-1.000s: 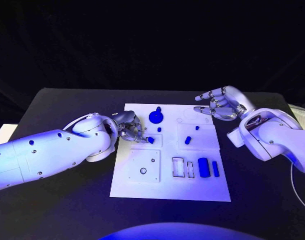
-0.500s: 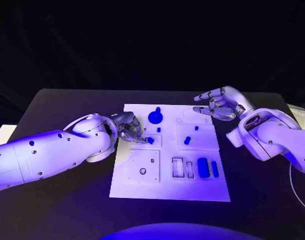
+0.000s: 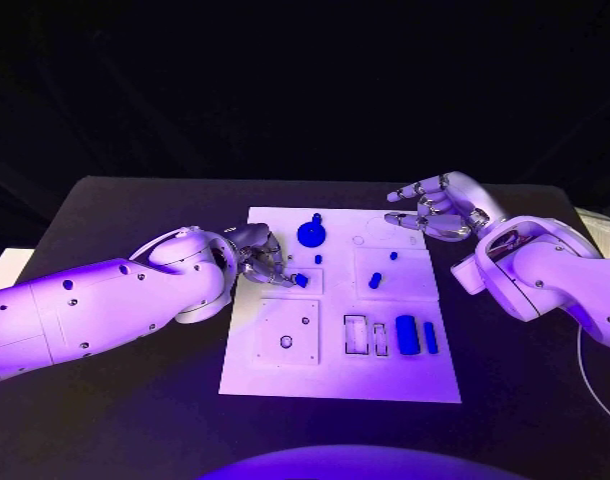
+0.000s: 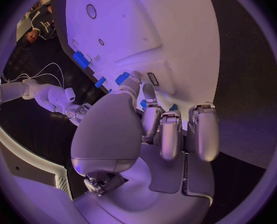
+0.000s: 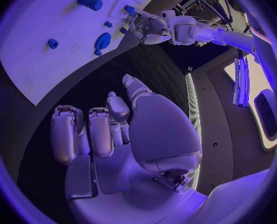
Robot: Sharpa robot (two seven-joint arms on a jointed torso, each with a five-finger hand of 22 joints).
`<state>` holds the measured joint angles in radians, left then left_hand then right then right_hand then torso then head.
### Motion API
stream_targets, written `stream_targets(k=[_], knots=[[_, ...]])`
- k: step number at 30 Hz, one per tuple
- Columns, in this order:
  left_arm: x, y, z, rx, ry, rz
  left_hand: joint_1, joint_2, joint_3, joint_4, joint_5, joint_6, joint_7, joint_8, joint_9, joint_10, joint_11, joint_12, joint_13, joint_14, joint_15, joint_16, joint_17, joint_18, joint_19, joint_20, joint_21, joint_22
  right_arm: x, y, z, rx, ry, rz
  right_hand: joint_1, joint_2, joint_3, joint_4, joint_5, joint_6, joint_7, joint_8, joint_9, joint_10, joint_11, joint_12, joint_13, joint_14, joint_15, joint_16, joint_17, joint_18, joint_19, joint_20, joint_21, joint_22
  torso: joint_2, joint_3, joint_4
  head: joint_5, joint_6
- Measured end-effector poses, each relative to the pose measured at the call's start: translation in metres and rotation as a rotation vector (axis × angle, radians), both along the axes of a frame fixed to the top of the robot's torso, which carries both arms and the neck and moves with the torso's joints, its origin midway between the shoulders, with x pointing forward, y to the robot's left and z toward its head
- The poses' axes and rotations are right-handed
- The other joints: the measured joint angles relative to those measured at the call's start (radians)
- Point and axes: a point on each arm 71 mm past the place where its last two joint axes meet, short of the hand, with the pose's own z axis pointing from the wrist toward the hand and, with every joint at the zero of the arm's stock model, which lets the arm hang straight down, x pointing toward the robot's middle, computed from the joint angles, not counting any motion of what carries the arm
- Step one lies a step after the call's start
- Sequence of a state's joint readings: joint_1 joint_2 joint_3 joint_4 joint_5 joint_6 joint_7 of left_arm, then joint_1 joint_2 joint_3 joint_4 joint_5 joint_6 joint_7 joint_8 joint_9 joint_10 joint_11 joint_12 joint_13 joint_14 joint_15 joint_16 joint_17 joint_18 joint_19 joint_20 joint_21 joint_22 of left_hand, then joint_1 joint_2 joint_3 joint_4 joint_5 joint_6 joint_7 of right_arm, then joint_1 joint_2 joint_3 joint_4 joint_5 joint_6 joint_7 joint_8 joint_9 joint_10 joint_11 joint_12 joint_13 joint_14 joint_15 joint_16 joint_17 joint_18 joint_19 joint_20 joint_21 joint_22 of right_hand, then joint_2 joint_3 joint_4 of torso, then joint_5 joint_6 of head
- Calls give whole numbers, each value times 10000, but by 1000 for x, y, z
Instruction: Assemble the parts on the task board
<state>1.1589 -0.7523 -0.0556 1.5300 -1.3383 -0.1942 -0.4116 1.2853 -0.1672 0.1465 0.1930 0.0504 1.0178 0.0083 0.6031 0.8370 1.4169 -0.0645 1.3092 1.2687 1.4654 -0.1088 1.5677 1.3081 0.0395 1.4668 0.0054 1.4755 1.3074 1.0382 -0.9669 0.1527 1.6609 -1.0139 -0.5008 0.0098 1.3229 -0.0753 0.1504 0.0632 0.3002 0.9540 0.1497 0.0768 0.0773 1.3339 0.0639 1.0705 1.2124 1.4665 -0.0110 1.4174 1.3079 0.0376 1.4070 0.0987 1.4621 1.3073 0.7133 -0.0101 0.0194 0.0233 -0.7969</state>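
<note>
The white task board (image 3: 284, 375) lies mid-table. My left hand (image 3: 259, 258) is over the board's left side, its fingers curled in and pinching a small blue part (image 3: 301, 281) down at the board. In the left wrist view that hand (image 4: 157, 129) shows a bit of the blue part (image 4: 142, 103) between its fingertips. My right hand (image 3: 435, 210) hovers above the board's far right corner, fingers apart and holding nothing. A round blue part with a peg (image 3: 311, 235) stands at the far middle. Two blue bars (image 3: 408, 335) sit near right.
More small blue parts (image 3: 374, 280) stand in the board's middle, with empty rectangular slots (image 3: 356, 335) beside the bars. A square plate with a hole (image 3: 288, 335) is at near left. Black table (image 3: 118, 210) surrounds the board. A pale object (image 3: 5, 268) lies at the table's left edge.
</note>
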Motion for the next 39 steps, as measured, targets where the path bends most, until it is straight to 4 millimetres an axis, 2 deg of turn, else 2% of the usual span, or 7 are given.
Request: stream_targets(k=[39], knots=[[3, -5, -2, -10, 99, 129, 41, 40, -85, 84, -1, 38, -37, 39, 52, -1, 1, 36, 28, 0, 1, 0, -4, 0, 0, 1, 0, 5, 1, 2, -1, 29, 33, 44, 39, 39, 0, 0, 0, 0, 0, 0, 0, 0, 0, 0, 0, -1, 1, 0, -4, -1, 0, 0, 0, 4, 1, 4, -2, 3, 28]])
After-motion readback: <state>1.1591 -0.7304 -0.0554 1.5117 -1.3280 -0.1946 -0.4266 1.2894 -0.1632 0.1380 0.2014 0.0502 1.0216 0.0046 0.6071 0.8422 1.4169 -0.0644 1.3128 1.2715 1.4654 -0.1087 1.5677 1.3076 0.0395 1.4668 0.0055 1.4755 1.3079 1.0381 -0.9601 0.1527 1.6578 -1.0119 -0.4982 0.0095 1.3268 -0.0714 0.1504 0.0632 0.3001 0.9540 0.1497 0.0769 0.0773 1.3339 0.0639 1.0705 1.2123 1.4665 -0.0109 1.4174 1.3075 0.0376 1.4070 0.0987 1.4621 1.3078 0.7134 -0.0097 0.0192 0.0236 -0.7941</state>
